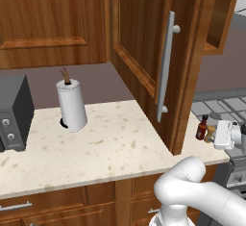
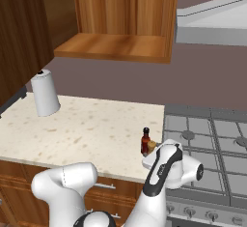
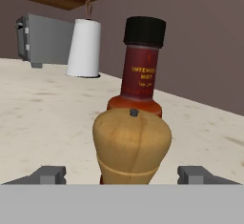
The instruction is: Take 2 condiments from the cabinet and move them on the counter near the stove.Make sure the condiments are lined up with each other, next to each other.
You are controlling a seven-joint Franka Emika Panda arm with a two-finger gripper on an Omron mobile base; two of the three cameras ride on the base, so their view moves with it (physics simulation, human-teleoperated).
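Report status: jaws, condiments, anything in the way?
Gripper jaws open, astride shaker. Bottle right behind it, both upright on counter by stove. Nothing in the way.

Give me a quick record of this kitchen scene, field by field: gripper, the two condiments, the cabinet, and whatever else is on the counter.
gripper: open, a fingertip on either side of the shaker, not clamped on it
shaker: tan, upright on the counter, right by the bottle
bottle: dark red, black cap, upright, close to the stove
cabinet: door swung open, visible shelf bare
paper towel roll: upright near the back wall
toaster: at the counter's far left
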